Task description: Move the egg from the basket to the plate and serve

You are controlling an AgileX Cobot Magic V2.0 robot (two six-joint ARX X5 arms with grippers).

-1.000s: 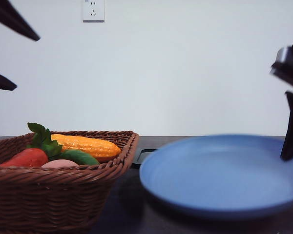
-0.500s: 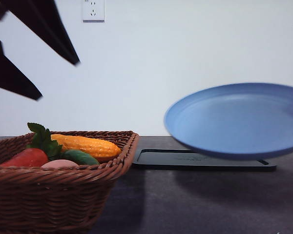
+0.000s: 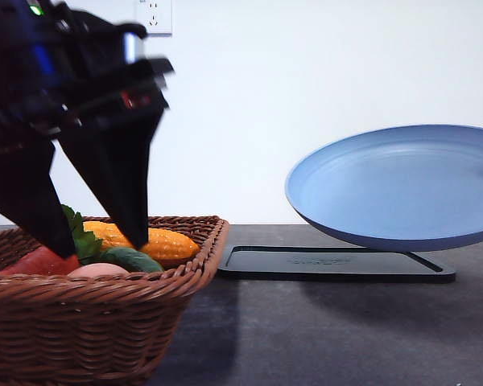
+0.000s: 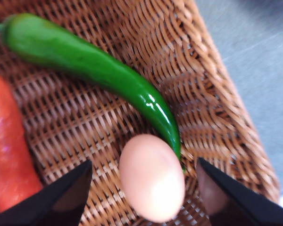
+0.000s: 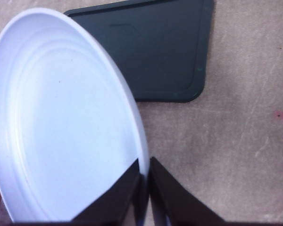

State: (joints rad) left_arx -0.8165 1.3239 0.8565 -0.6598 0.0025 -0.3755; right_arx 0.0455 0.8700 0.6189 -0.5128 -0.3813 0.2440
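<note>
At the left of the front view, the black left gripper (image 3: 92,237) hangs over the large brown woven wicker basket (image 3: 97,318), its two dark fingers spread wide apart and their tips dipped in among the contents, holding nothing. In the left wrist view the small smooth pinkish-brown egg (image 4: 152,177) lies on the basket floor between those open fingertips (image 4: 61,195), touching neither. A long glossy green chilli pepper (image 4: 94,70) runs beside the egg, its tip just against it, and an orange-red fruit (image 4: 9,150) lies at the other side. The front view also shows a yellow corn cob (image 3: 149,241) and green leaves (image 3: 79,229) in the basket.

Further right, a flat black rectangular tray (image 3: 334,264) rests on the dark table (image 3: 322,338). Above it, the wide shallow light blue round plate (image 3: 398,185) is held off the table, tilted. In the right wrist view the right gripper (image 5: 144,188) is closed tight on the plate's rim.
</note>
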